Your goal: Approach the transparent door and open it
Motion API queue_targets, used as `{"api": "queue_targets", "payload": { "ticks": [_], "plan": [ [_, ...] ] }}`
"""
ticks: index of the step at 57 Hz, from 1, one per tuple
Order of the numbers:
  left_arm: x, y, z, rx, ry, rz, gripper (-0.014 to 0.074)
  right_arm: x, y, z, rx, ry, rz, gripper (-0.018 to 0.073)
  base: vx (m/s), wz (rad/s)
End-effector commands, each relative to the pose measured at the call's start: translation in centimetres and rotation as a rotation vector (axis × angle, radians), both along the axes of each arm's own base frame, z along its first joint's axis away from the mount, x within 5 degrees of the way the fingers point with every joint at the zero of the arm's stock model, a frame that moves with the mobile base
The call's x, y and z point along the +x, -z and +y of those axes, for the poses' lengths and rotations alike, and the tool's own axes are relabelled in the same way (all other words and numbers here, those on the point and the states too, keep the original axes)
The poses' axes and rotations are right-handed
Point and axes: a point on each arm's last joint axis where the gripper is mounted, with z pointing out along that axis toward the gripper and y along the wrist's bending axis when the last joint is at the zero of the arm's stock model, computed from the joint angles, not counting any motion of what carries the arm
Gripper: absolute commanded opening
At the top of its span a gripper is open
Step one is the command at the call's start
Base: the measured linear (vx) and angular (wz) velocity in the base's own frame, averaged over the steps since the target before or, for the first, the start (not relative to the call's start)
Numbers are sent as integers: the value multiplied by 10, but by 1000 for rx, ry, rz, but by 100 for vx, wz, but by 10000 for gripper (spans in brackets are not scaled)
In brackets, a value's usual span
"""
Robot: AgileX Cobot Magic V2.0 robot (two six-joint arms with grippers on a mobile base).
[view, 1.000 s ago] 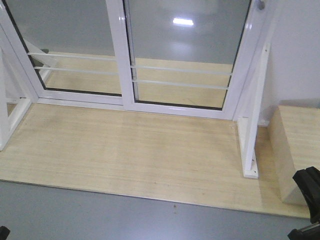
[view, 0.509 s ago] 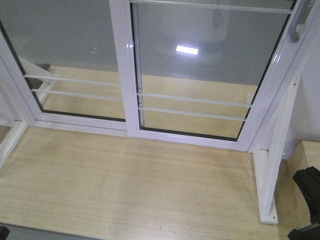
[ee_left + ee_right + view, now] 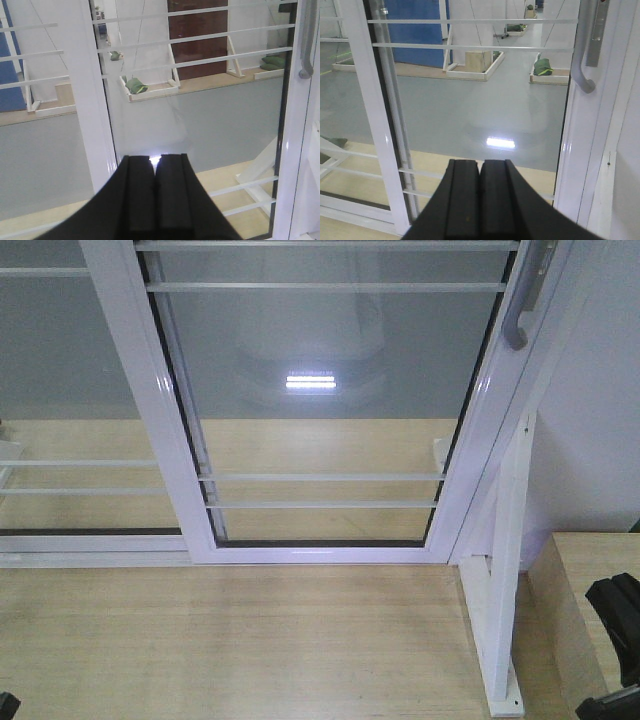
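Note:
The transparent door (image 3: 330, 390) fills the front view, a clear glass panel in a glossy white frame with a black gasket. Its grey curved handle (image 3: 525, 300) sits on the right stile, at the upper right. The door stands against the right jamb. My left gripper (image 3: 155, 160) is shut and empty, facing the glass (image 3: 200, 110) with the handle (image 3: 306, 45) far to its upper right. My right gripper (image 3: 480, 162) is also shut and empty, and the handle (image 3: 582, 57) hangs above and to the right of it, well apart.
A second white-framed glass panel (image 3: 60, 370) without a handle stands to the left. A slanted white frame post (image 3: 503, 580) braces the right side down to the wooden floor (image 3: 250, 640). A light wooden box (image 3: 585, 590) sits at the far right.
The front view has closed in on the door and shifted right. The handle has come lower and larger into view, and the left panel has slid towards the edge.

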Motion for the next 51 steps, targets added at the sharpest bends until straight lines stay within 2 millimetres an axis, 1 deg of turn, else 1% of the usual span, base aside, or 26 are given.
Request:
{"api": "queue_targets", "payload": {
  "ticks": [1, 29, 51],
  "plan": [
    [0, -4, 1, -29, -5, -80, -6, 0, -7, -1, 18, 9, -91, 1, 21, -12],
    [0, -4, 1, -29, -5, -80, -6, 0, -7, -1, 18, 9, -91, 1, 17, 1],
    [0, -4, 1, -29, -5, -80, -6, 0, -7, -1, 18, 9, -91, 1, 7, 0]
  ]
}}
